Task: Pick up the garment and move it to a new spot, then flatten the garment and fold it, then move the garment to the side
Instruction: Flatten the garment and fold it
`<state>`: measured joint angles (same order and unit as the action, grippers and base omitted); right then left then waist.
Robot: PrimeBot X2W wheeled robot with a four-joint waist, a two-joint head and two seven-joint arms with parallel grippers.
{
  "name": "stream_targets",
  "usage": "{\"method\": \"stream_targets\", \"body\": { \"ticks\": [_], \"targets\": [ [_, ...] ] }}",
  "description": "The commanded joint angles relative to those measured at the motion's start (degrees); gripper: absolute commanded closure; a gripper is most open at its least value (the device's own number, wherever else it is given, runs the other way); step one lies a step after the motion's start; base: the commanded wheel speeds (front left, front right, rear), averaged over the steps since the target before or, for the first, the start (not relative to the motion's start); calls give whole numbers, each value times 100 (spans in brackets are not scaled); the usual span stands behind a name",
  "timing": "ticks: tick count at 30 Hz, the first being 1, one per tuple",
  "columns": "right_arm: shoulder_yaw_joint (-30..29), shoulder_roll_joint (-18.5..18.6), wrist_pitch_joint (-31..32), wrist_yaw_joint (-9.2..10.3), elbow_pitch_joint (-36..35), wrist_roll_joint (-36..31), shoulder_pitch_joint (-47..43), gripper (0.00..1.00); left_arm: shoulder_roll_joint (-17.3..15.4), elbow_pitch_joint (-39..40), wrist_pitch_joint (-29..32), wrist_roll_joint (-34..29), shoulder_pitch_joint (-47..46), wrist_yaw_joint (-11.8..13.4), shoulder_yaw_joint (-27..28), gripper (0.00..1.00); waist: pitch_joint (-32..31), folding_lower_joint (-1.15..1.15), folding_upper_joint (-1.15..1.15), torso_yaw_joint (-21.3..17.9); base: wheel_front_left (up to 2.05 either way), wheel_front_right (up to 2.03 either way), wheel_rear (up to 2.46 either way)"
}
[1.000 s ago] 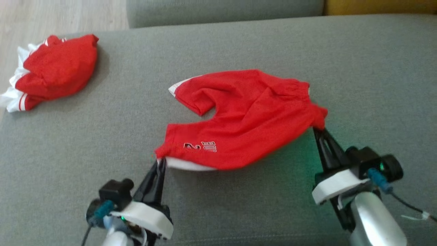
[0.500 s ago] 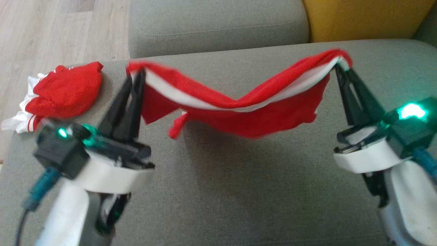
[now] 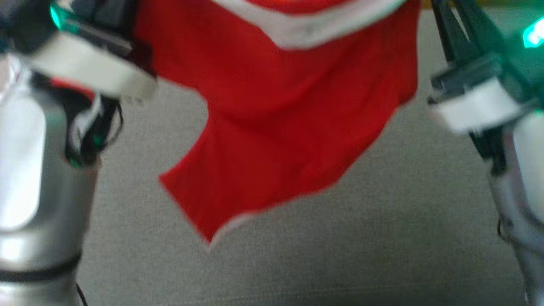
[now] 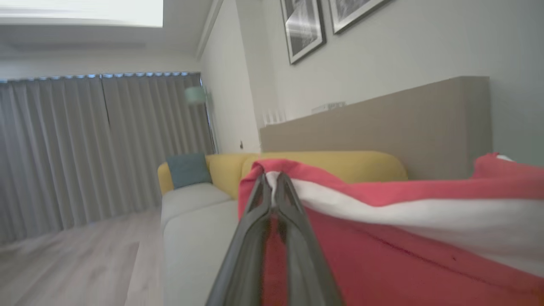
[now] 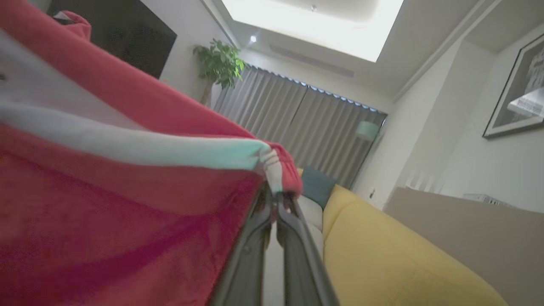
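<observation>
Jaws pinched the garment's (image 3: pixel 289 127) top corners, left and right; it hung spread between them above the sofa (image 3: pixel 382 255).

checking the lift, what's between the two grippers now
The red fabric garment with a white band hangs between the left gripper and right gripper, both shut on it; the head view shows it.

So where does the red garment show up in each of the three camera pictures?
Head view: garment hangs across the top and middle, above the cushion.
Left wrist view: garment spreads over the lower right, pinched in the left gripper.
Right wrist view: garment covers the left half, pinched in the right gripper.
Shared landmark: its white band.
</observation>
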<state>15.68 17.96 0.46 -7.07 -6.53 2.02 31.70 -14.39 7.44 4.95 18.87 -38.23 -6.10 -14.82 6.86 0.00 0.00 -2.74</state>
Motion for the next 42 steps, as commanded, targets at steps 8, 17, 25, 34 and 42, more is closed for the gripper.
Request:
{"method": "stream_targets", "body": {
  "ticks": [8, 17, 25, 34, 42],
  "targets": [
    [644, -568, -662, -42, 2576, -377, 2818, 100, -418, -2065, -406, -387, -2386, -31, 275, 100, 1421, 0, 0, -105, 0, 0, 0],
    [113, -1226, -1418, -42, 4813, -1143, 4167, 100, -52, -3701, -1368, -699, -3564, 39, 34, 100, 2110, 0, 0, 135, 0, 0, 0],
    [-142, -1457, -1542, -42, 5520, -1343, 3713, 100, 154, -4535, -1766, -442, -3141, -104, -391, 100, 2486, 0, 0, 337, 0, 0, 0],
    [261, -1375, -1544, -42, 4549, -582, 2454, 100, -447, -3755, -1927, 156, -1922, -136, -628, 100, 2265, 0, 0, 200, 0, 0, 0],
    [362, -1030, -1545, -42, 3453, 118, 1078, 100, -696, -2204, -1977, 481, -97, 136, -376, 100, 1689, 0, 0, 114, 0, 0, 0]
  ]
}}
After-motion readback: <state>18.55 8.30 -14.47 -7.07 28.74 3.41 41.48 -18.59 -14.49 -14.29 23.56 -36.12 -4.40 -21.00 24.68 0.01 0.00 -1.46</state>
